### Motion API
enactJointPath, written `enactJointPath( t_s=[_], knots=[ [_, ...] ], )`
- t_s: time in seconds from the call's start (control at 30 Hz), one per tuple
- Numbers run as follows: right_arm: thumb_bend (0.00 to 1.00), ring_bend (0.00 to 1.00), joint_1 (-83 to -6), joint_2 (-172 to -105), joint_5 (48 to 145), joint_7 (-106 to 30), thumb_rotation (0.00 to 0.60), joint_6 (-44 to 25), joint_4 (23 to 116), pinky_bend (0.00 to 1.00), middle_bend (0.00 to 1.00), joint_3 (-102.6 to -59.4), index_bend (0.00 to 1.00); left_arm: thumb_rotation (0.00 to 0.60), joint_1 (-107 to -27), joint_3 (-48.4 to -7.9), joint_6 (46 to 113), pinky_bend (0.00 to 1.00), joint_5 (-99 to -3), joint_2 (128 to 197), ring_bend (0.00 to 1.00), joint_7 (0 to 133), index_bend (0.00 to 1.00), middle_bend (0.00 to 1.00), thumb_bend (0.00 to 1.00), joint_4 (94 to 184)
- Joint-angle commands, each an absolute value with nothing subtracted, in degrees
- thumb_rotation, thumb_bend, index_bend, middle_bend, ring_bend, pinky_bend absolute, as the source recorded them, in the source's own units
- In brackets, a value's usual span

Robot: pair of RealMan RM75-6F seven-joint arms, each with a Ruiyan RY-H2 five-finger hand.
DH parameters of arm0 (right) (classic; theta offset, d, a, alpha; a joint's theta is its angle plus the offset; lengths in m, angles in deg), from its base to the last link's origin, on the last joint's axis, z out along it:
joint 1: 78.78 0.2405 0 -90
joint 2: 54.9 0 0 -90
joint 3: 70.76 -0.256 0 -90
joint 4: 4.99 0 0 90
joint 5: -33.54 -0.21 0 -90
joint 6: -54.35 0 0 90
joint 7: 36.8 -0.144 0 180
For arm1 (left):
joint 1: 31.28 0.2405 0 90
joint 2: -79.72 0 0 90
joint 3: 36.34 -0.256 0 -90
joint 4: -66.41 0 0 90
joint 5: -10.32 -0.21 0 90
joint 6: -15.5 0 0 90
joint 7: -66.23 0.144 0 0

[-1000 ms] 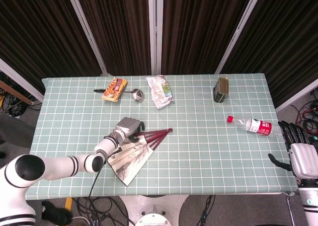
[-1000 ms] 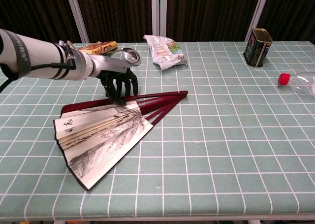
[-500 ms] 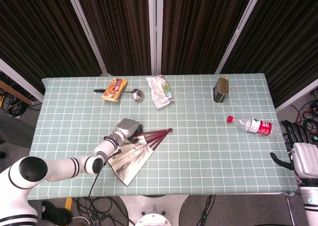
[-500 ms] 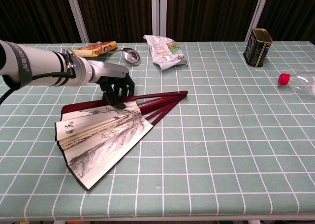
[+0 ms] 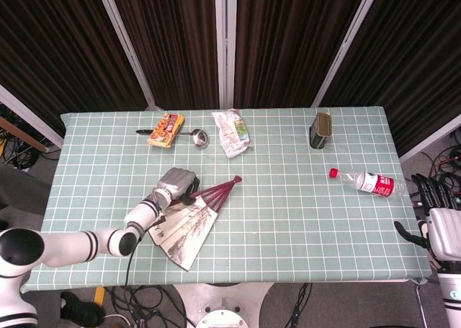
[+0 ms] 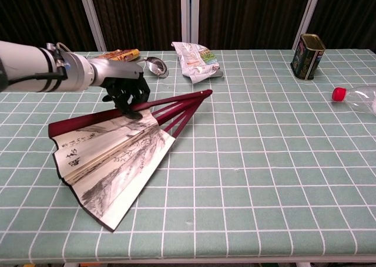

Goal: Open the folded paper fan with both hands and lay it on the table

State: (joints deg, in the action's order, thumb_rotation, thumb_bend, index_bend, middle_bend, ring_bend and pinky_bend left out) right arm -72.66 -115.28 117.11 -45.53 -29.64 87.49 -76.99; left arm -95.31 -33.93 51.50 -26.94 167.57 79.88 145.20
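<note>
Looking across the table (image 5: pixel 302 220), you had the paper fan (image 6: pixel 111 161) coming up off the near-left part of the cloth, partly spread, its paper leaf toward the near-left edge and its red ribs (image 6: pixel 176 105) converging to a pivot that pointed far and right. That was the fan's long axis: near-left to far-right, on a diagonal.

Your left hand (image 6: pixel 126 94) sat at the far-left side of that axis, fingers curled down onto the top red guard stick just where the paper begins; it gripped the fan and was lifting it. Your right hand (image 5: pixel 441 231) hung off the right edge of the table, holding nothing with fingers apart, well apart from the fan and just near of the plastic bottle (image 5: pixel 364 182).

So the left hand was by far the nearer. Judging from this, any further spreading would have turned on sweeping that upper guard away from the lower one about the pivot, while the right hand had the whole table width to cross first.
</note>
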Motion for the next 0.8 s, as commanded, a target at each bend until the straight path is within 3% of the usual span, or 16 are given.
enactJointPath(
  t_s=[0.03,0.23,0.37,0.6,0.8],
  knots=[
    [0.13,0.00,-72.1,-114.9,117.8,-45.8,0.600,-28.5,88.0,0.00,0.06,-76.6,0.00,0.600,-90.6,-32.1,56.2,0.80,-34.1,159.6,0.70,75.5,0.64,0.69,0.33,154.9],
    [0.13,0.00,-68.0,-113.9,120.7,-49.9,0.600,-20.4,91.2,0.00,0.06,-74.7,0.00,0.600,-84.2,-29.3,64.0,0.81,-44.4,151.2,0.70,68.9,0.64,0.69,0.34,165.7],
    [0.15,0.00,-61.8,-113.0,123.5,-60.9,0.600,-9.8,94.7,0.00,0.08,-73.4,0.00,0.600,-79.9,-27.0,69.6,0.81,-51.6,147.6,0.70,62.7,0.64,0.69,0.33,171.5],
    [0.25,0.00,-50.5,-116.1,124.8,-77.1,0.600,3.4,94.6,0.04,0.16,-75.1,0.10,0.600,-75.8,-25.1,77.3,0.81,-62.9,146.3,0.70,57.1,0.64,0.69,0.34,176.5],
    [0.25,0.00,-42.5,-121.0,122.6,-81.8,0.600,10.7,92.1,0.05,0.16,-78.2,0.13,0.600,-76.5,-23.1,77.8,0.81,-64.8,147.3,0.70,57.4,0.64,0.69,0.33,177.2]
  ],
)
